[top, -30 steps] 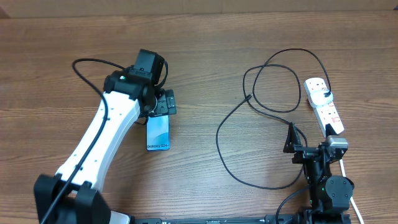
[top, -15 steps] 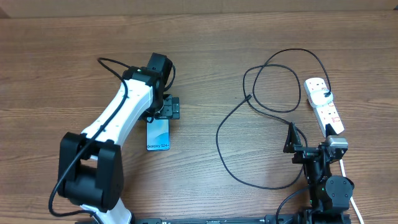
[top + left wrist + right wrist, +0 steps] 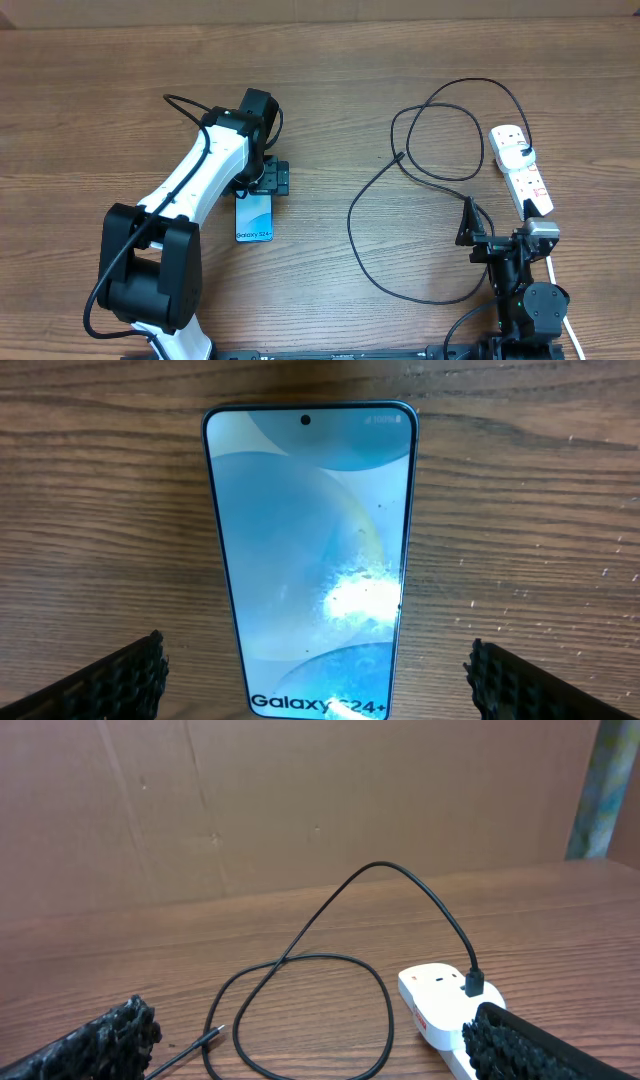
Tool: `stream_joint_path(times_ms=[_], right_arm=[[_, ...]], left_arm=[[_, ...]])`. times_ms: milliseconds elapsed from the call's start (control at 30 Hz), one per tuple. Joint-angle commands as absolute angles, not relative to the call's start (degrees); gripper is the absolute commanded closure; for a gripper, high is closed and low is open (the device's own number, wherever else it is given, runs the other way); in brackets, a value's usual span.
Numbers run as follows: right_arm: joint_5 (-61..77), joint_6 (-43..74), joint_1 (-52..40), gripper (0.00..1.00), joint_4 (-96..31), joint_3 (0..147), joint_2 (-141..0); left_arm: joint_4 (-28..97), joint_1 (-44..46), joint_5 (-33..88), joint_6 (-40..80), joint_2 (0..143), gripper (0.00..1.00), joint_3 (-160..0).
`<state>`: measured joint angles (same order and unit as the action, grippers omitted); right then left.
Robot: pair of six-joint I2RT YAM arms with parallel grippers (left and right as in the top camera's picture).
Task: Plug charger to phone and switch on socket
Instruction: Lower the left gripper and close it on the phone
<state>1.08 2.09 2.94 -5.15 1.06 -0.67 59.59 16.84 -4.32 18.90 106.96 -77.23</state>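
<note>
The phone (image 3: 254,217) lies flat on the table with its screen lit blue and "Galaxy S24+" showing. It fills the middle of the left wrist view (image 3: 310,550). My left gripper (image 3: 264,178) hovers over the phone's far end, open and empty, with a finger on each side of the phone (image 3: 320,695). The black charger cable (image 3: 372,180) lies looped at the right. Its plug tip (image 3: 213,1032) rests free on the wood. Its other end goes into a white adapter (image 3: 435,995) on the socket strip (image 3: 524,175). My right gripper (image 3: 500,228) is open and empty near the front edge.
The strip's white cord (image 3: 568,325) runs down past the right arm's base. The cable loops (image 3: 300,1010) lie to the left of my right gripper and the strip. A brown wall (image 3: 300,800) stands behind the table.
The left arm has swung in and its gripper has shifted slightly right and nearer over the phone's top end. The right arm, cable and strip have not moved.
</note>
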Motion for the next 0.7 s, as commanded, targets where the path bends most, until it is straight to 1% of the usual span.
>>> stream_joint_path(times_ms=[0,300,567,667], right_arm=[[0.95,1.85,2.74,0.00,-4.82,0.45,-0.16],[0.97,1.85,2.74,0.00,-4.82,0.45,-0.16],[0.95,1.85,2.74,0.00,-4.82,0.45,-0.16],[0.95,1.85,2.74,0.00,-4.82,0.45,-0.16]], left_arm=[[60.10,16.40,-4.58,18.41,107.55,0.01,-76.95],[58.87,15.31,-4.51,18.46,107.55,0.00,-76.20],[52.23,14.15,-0.12,18.39,107.55,0.00,-70.28],[51.59,14.22,-0.01,18.37,107.55,0.00,-69.06]])
